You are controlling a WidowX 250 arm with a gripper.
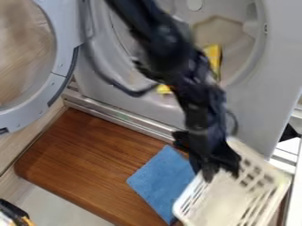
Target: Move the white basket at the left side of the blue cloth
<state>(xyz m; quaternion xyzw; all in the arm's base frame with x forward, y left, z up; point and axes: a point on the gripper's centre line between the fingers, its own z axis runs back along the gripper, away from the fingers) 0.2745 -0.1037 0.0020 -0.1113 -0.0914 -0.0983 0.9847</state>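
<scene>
The white basket (221, 202) was at the right side of the blue cloth (160, 176) in view — the wrong side, so the move across to the left looked wholly undone. The gripper (221, 175) was at the basket's cloth-side rim — whether grasping it, I couldn't tell.

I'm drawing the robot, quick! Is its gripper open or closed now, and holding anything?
Gripper: right at the white basket, but whether it's open, closed or holding on can't be told.
</scene>
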